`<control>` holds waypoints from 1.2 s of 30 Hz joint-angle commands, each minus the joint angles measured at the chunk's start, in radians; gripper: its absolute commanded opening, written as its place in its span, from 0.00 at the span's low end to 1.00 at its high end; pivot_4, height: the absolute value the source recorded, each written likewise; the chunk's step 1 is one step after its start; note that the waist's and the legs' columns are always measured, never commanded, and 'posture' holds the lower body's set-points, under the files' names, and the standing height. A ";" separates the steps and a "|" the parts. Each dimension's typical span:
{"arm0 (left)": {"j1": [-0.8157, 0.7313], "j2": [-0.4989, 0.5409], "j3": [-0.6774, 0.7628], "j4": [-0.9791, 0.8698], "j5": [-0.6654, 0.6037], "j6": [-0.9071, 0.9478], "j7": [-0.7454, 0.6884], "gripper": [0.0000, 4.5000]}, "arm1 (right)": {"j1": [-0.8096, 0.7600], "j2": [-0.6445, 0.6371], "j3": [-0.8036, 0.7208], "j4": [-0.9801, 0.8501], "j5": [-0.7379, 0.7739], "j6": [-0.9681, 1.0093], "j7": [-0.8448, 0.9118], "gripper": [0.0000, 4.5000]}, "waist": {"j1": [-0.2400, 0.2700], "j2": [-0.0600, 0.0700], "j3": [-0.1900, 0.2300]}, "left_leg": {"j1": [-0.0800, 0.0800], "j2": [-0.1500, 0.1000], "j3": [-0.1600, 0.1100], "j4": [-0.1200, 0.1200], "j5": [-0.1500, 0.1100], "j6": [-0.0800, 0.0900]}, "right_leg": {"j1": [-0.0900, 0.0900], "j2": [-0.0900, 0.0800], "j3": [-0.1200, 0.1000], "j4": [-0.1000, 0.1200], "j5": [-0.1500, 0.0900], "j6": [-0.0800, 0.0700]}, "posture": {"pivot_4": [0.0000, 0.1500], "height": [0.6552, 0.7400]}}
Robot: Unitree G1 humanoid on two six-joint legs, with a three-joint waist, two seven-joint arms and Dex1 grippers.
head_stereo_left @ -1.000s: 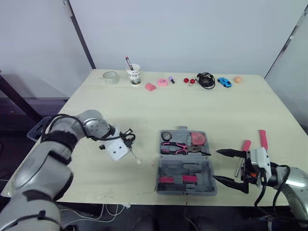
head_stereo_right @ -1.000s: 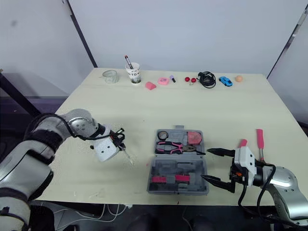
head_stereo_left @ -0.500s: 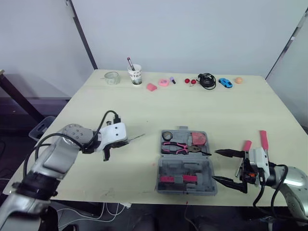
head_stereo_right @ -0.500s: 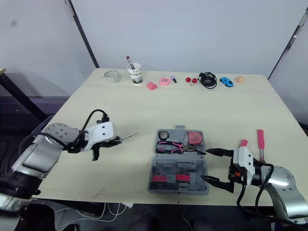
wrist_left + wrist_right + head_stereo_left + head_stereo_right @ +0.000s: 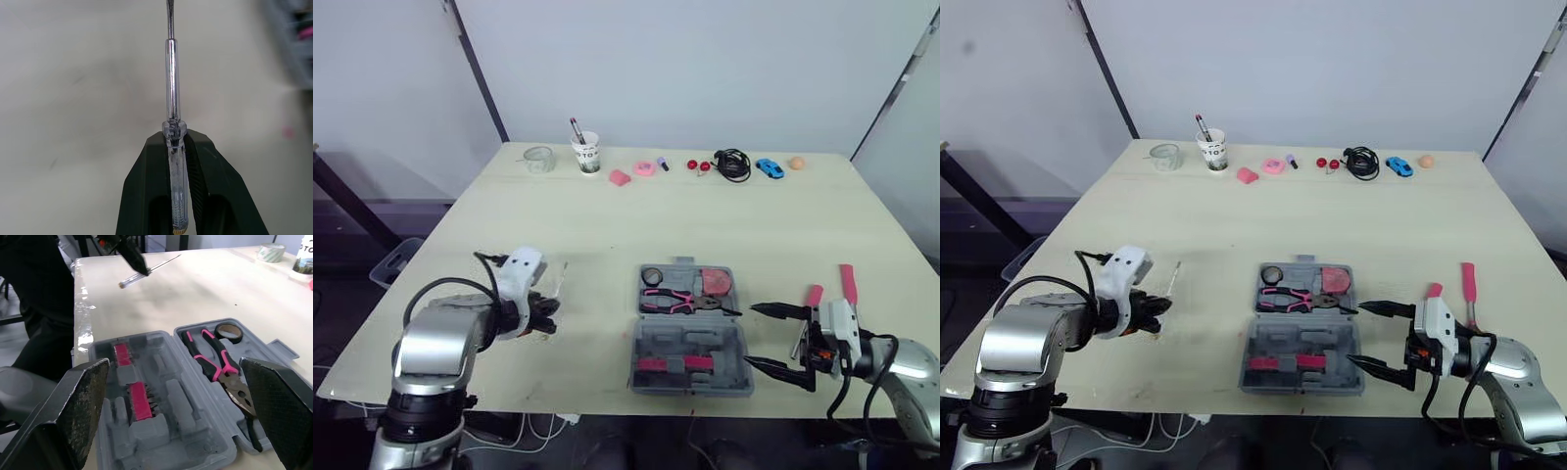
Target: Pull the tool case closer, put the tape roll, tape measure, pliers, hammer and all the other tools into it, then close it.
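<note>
My head stereo pair looks forward and down over the pale wooden table (image 5: pixel 607 215), left wrist camera close above its top, right wrist camera close over the open grey plastic tool case (image 5: pixel 166 401), shared with my head pair.

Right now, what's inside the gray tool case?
The open tool case holds a tape roll, pink-handled pliers and a reddish tape measure. Its near half has pink pieces. Whatever lies beneath the pliers is covered.
</note>
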 commanded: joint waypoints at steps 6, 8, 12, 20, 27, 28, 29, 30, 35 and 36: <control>0.003 -0.069 0.029 0.021 -0.050 0.034 0.121 0.01 | -0.028 -0.003 -0.024 -0.077 0.053 0.040 -0.025 1.00 | 0.003 0.000 0.000 | 0.000 0.000 -0.001 0.000 0.000 0.000 | 0.000 -0.001 0.000 0.000 0.000 0.000 | 1.00 1.00; 0.003 -0.089 0.031 0.043 -0.068 0.034 0.139 0.01 | -0.026 -0.001 -0.023 -0.084 0.057 0.043 -0.026 1.00 | 0.003 0.000 0.000 | 0.000 0.000 -0.001 0.000 0.000 0.000 | 0.000 -0.001 0.000 0.000 0.000 0.000 | 1.00 1.00; 0.005 -0.089 0.002 0.075 -0.084 0.034 0.174 0.01 | -0.024 0.002 -0.022 -0.084 0.060 0.044 -0.025 1.00 | 0.003 -0.001 0.000 | 0.000 0.000 -0.001 0.000 0.000 0.000 | 0.000 -0.001 0.000 0.000 0.000 0.000 | 1.00 1.00; -0.007 -0.114 0.001 0.097 -0.108 0.034 0.214 0.11 | -0.004 0.005 -0.023 -0.051 0.045 0.007 -0.012 1.00 | 0.002 0.000 0.000 | 0.000 0.000 -0.001 0.000 0.000 0.000 | 0.000 -0.001 0.001 0.000 0.000 0.000 | 1.00 1.00; 0.022 -0.131 -0.004 0.070 -0.107 0.000 0.244 0.66 | 0.005 0.001 -0.027 -0.044 0.042 -0.002 -0.011 1.00 | 0.002 -0.001 0.000 | 0.000 -0.001 -0.001 0.000 0.000 0.000 | 0.000 -0.001 0.001 -0.001 0.000 0.000 | 1.00 1.00; 0.040 -0.138 -0.007 0.058 -0.102 -0.025 0.253 0.77 | 0.006 0.000 -0.029 -0.042 0.042 -0.003 -0.010 1.00 | 0.002 -0.001 0.000 | 0.000 -0.001 -0.001 0.000 0.000 0.000 | 0.000 -0.001 0.001 -0.001 0.000 0.000 | 1.00 1.00; 0.068 -0.153 -0.006 0.037 -0.097 -0.053 0.265 0.80 | 0.007 -0.002 -0.031 -0.040 0.041 -0.004 -0.010 1.00 | 0.002 -0.001 0.000 | 0.000 -0.001 -0.001 0.000 0.000 0.000 | 0.000 -0.001 0.001 -0.001 0.000 0.000 | 1.00 1.00; 0.098 -0.179 0.004 0.014 -0.093 -0.108 0.275 0.89 | 0.008 -0.003 -0.033 -0.038 0.040 -0.005 -0.011 1.00 | -0.001 0.000 0.000 | 0.000 -0.001 -0.001 0.000 0.000 0.000 | 0.000 -0.001 0.001 -0.001 0.000 0.000 | 1.00 1.00; 0.246 -0.286 0.014 -0.078 -0.064 -0.319 0.352 0.89 | 0.013 -0.006 -0.036 -0.036 0.034 -0.008 -0.014 1.00 | 0.001 0.000 0.000 | 0.000 -0.001 -0.002 0.000 0.000 0.000 | 0.000 -0.003 0.002 -0.002 0.000 0.000 | 1.00 1.00; 0.275 -0.301 0.004 -0.093 -0.059 -0.362 0.360 0.89 | 0.013 -0.006 -0.035 -0.038 0.033 -0.008 -0.015 1.00 | 0.002 0.000 0.000 | 0.000 -0.001 -0.002 0.000 0.000 0.000 | 0.000 -0.004 0.003 -0.002 0.000 -0.001 | 1.00 1.00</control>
